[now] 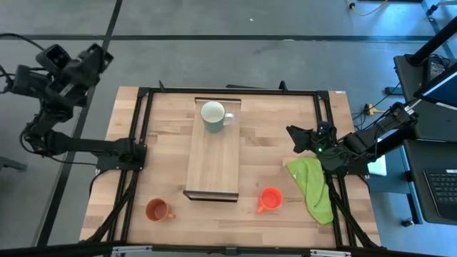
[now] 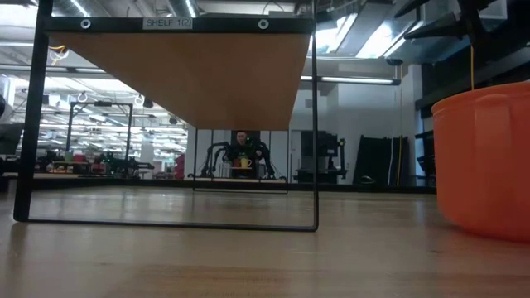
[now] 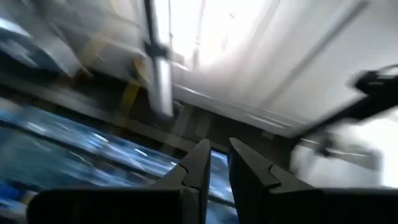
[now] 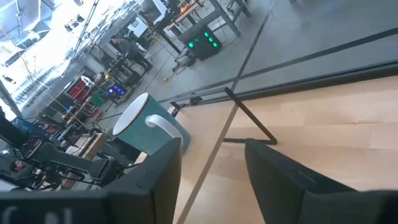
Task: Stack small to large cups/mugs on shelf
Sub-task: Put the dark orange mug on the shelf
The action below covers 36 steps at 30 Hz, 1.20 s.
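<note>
The pale grey-green mug (image 1: 213, 116) stands upright on the far end of the light-wood shelf (image 1: 212, 168). It also shows in the right wrist view (image 4: 146, 127). The brownish-orange mug (image 1: 157, 210) stands on the tabletop near the front left. The orange-red mug (image 1: 270, 199) stands near the front, right of the shelf, and looms large in the low view (image 2: 484, 161). My right gripper (image 1: 294, 135) is open and empty, right of the shelf and pointing toward it. My left gripper (image 1: 100, 57) is raised beyond the table's far left corner, its fingers (image 3: 205, 165) nearly together and empty.
A green cloth (image 1: 314, 187) lies on the table's right side under my right arm. A black metal frame (image 1: 143, 107) runs around the work area. In the low view the shelf (image 2: 190, 70) sits raised on thin black legs (image 2: 315, 165).
</note>
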Tool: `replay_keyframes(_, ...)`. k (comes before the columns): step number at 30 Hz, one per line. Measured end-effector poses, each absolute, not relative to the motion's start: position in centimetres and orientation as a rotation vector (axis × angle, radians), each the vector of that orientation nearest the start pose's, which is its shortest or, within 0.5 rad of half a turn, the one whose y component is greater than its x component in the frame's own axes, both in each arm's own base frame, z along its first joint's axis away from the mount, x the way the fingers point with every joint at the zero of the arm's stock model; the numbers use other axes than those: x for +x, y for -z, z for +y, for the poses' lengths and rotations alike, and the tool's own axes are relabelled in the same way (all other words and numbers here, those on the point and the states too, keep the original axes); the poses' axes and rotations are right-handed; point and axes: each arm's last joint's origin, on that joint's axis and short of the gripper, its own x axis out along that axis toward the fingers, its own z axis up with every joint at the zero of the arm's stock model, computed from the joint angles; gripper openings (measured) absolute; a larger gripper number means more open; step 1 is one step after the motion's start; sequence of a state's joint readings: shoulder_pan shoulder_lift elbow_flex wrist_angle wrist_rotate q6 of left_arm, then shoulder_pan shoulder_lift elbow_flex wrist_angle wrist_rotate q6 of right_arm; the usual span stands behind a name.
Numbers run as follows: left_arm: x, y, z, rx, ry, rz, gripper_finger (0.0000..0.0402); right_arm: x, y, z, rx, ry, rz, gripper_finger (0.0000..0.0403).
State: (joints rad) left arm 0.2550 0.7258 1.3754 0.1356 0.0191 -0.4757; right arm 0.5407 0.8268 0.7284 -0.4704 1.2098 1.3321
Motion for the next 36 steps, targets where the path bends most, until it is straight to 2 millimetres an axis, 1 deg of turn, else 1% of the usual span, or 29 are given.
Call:
replay_keyframes(3, 5.1, -54.4, 1.7, -0.276, -0.211, -0.848, 0.0050, 14.8, -29.1, 5.8, 0.825, 0.752, -0.105, 0.0179)
replay_keyframes(6, 5.8, -54.2, 2.1, -0.229, -0.348, -0.820, 0.0050, 14.9, -29.1, 5.8, 0.828, 0.745, -0.096, 0.0179)
replay_keyframes(11, 7.6, -53.5, 2.2, -0.201, -0.388, -0.702, 0.0050, 14.9, -29.1, 5.8, 0.834, 0.724, -0.069, 0.0179)
replay_keyframes(14, 9.1, -52.7, 1.9, -0.221, -0.360, -0.591, 0.0050, 14.9, -29.1, 5.9, 0.816, 0.717, -0.055, 0.0179)
replay_keyframes(17, 11.1, -51.8, 1.2, -0.245, -0.318, -0.481, 0.0050, 14.8, -29.1, 5.8, 0.807, 0.705, -0.040, 0.0179)
replay_keyframes(19, 12.1, -51.6, 0.2, -0.263, -0.239, -0.419, 0.0050, 14.7, -29.2, 5.8, 0.807, 0.698, -0.035, 0.0179)
replay_keyframes(23, 13.7, -51.4, -2.6, -0.311, 0.038, -0.234, 0.0050, 14.4, -29.4, 5.6, 0.813, 0.692, -0.037, 0.0179)
replay_keyframes(25, 13.9, -51.2, -4.3, -0.350, 0.170, -0.157, 0.0050, 14.2, -29.5, 5.5, 0.808, 0.690, -0.037, 0.0179)
replay_keyframes(27, 13.7, -51.0, -6.1, -0.387, 0.311, -0.107, 0.0050, 14.1, -29.6, 5.4, 0.798, 0.686, -0.036, 0.0179)
replay_keyframes(30, 12.8, -50.4, -8.4, -0.443, 0.468, 0.000, 0.0050, 14.0, -29.7, 5.3, 0.789, 0.683, -0.035, 0.0179)
replay_keyframes(33, 11.4, -49.1, -10.1, -0.539, 0.501, 0.181, 0.0050, 13.9, -29.7, 5.3, 0.787, 0.683, -0.034, 0.0179)
replay_keyframes(36, 10.0, -47.4, -10.8, -0.615, 0.426, 0.381, 0.0050, 14.0, -29.7, 5.3, 0.786, 0.679, -0.029, 0.0179)
